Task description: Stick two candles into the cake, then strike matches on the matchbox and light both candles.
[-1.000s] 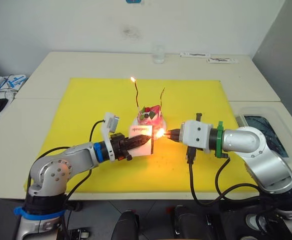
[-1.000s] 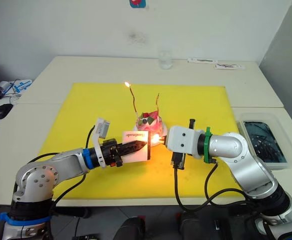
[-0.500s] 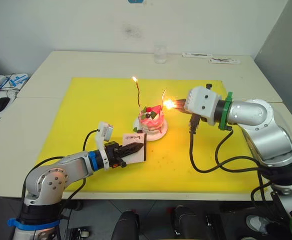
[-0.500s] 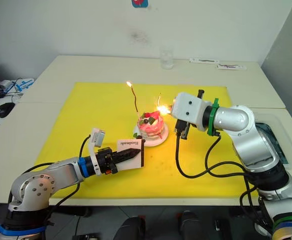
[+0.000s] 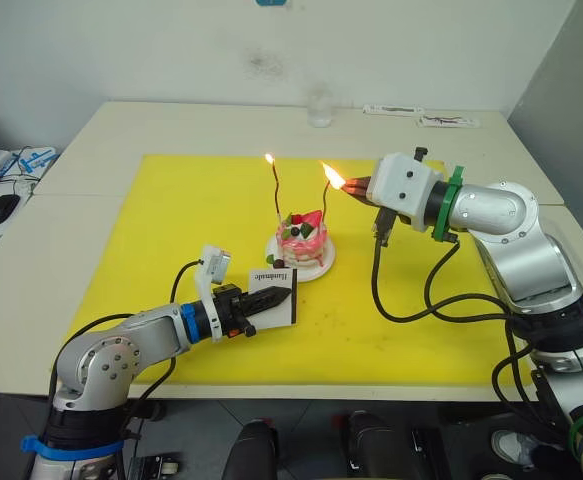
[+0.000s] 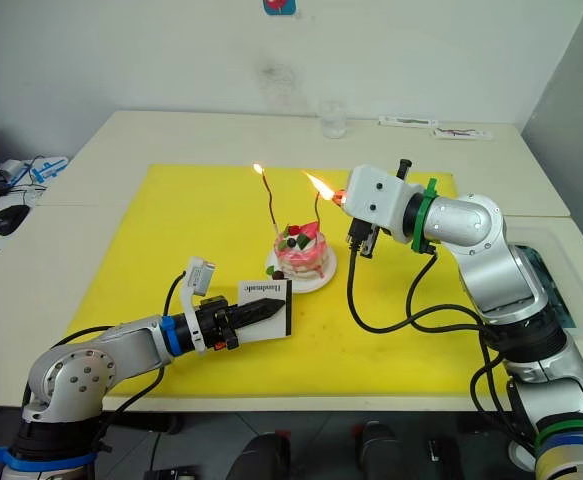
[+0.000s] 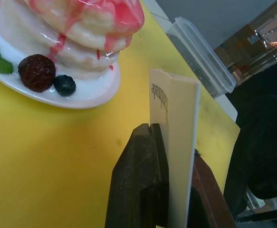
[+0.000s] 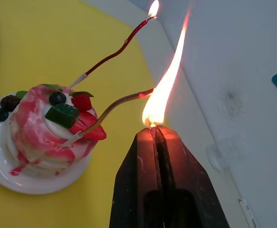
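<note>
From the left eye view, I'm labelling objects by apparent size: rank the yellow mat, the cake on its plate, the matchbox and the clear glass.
1. Yellow mat, by far the largest.
2. Cake on its plate.
3. Matchbox; it looks close to the cake and sits nearer the camera, so this order is unsure.
4. Clear glass, smallest, though farthest away.

The left pincer (image 7: 169, 156) clamps the upright white matchbox (image 7: 178, 142) between its fingers; beyond it sits the pink cake (image 7: 81, 33) on its plate (image 7: 88, 92).
</note>
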Available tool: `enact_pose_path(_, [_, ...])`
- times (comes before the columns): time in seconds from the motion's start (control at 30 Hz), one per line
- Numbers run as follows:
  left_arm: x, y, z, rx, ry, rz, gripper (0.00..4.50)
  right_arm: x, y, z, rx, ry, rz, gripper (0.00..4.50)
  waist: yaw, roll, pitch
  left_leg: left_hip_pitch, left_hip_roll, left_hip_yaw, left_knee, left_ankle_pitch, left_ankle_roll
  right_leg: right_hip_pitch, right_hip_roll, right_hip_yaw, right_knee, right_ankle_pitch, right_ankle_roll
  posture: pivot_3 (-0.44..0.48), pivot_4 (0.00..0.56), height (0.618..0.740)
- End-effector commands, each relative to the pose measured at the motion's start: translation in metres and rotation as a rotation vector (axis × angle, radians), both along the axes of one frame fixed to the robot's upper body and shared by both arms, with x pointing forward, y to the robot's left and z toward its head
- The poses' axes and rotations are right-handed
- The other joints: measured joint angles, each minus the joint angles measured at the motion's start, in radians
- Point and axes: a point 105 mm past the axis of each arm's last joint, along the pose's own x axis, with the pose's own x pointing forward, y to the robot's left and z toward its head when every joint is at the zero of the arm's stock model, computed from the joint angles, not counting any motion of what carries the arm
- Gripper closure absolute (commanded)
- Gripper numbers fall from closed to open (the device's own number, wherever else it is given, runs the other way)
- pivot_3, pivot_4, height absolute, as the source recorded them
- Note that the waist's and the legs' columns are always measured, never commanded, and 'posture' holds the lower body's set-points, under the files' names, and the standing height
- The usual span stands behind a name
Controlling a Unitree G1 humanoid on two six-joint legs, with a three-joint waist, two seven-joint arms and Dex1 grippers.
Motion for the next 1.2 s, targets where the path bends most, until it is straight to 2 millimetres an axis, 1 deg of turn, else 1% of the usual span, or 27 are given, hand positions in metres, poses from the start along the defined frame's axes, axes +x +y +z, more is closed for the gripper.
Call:
enact_pose_path(0.03, [-0.0012,-0.0052,0.0101,-0.01,-0.048,-0.027,4.5,-0.0037,0.004,0.0202,0.018,-0.084,0.021,4.48,0.0,0.0,0.0,0.0,0.0,0.0,0.0,0.0,0.0,0.0,0.0,0.0,0.0,0.0,0.0,0.0,0.15,0.74])
enact_pose_path(0.37, [-0.0009,-0.0063,0.0112,-0.012,-0.051,-0.033,4.5,-0.0065,0.0069,0.0214,0.024,-0.086,0.037,4.48,0.0,0.0,0.0,0.0,0.0,0.0,0.0,0.0,0.0,0.0,0.0,0.0,0.0,0.0,0.0,0.0,0.15,0.74])
enact_pose_path(1.2, [0.0,-0.0076,0.0114,-0.011,-0.052,-0.042,4.5,-0.0127,0.0056,0.0201,0.017,-0.075,0.046,4.48,0.0,0.0,0.0,0.0,0.0,0.0,0.0,0.0,0.0,0.0,0.0,0.0,0.0,0.0,0.0,0.0,0.15,0.74])
